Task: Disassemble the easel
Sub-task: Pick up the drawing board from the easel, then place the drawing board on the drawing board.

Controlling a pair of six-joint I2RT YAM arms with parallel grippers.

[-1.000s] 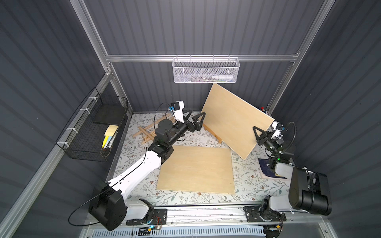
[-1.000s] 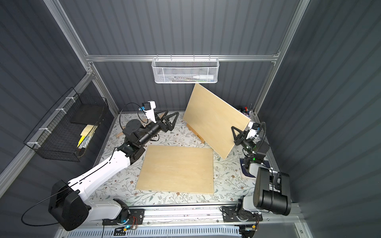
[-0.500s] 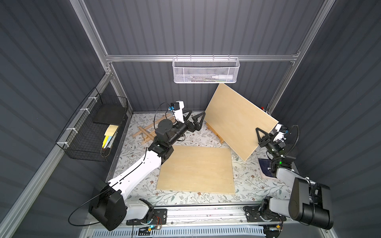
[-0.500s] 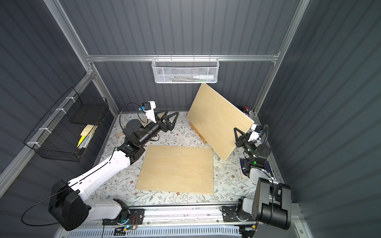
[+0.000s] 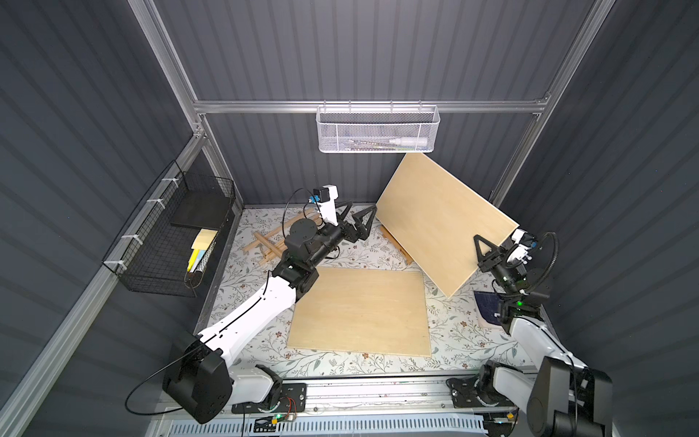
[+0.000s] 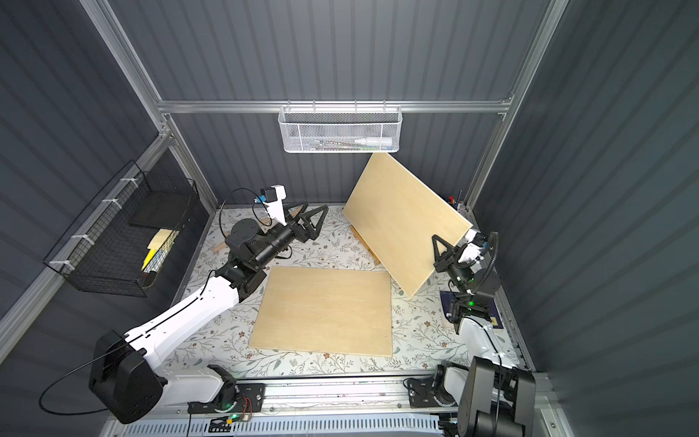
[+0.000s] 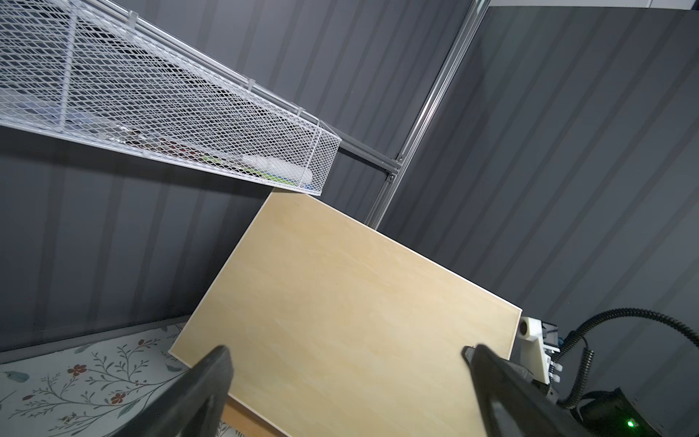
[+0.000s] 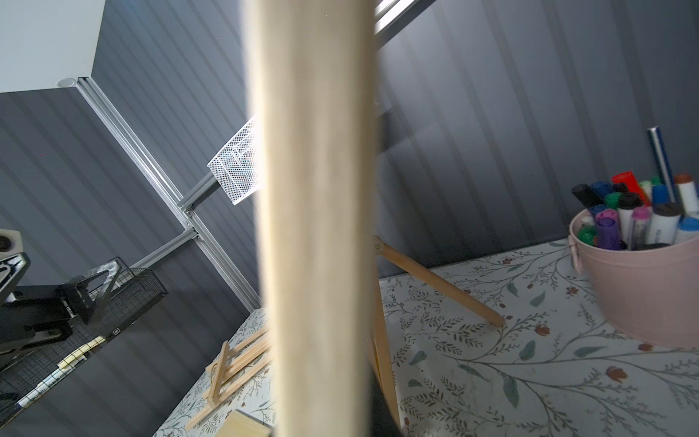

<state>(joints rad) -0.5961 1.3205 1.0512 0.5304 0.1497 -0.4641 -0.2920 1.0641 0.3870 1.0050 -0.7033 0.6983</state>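
A pale wooden board (image 5: 438,223) (image 6: 404,219) leans tilted on the wooden easel at the back right. Only the easel's front rail (image 5: 397,246) shows in the top views, and its rear leg (image 8: 435,280) in the right wrist view. My right gripper (image 5: 491,249) (image 6: 450,251) is shut on the board's lower right edge, which fills the middle of the right wrist view as a blurred strip (image 8: 314,227). My left gripper (image 5: 362,205) (image 7: 346,350) hangs open just left of the board's lower left corner, touching nothing.
A second board (image 5: 359,310) lies flat mid-table. A folded easel (image 5: 268,246) lies at the back left. A white mesh basket (image 5: 378,128) hangs right above the tilted board's top corner. A black wire basket (image 5: 170,234) hangs on the left wall. A pink marker bucket (image 8: 639,280) stands behind the easel.
The right gripper has drawn to the right with the board's edge, and the whole board has shifted right. The left arm has stayed still.
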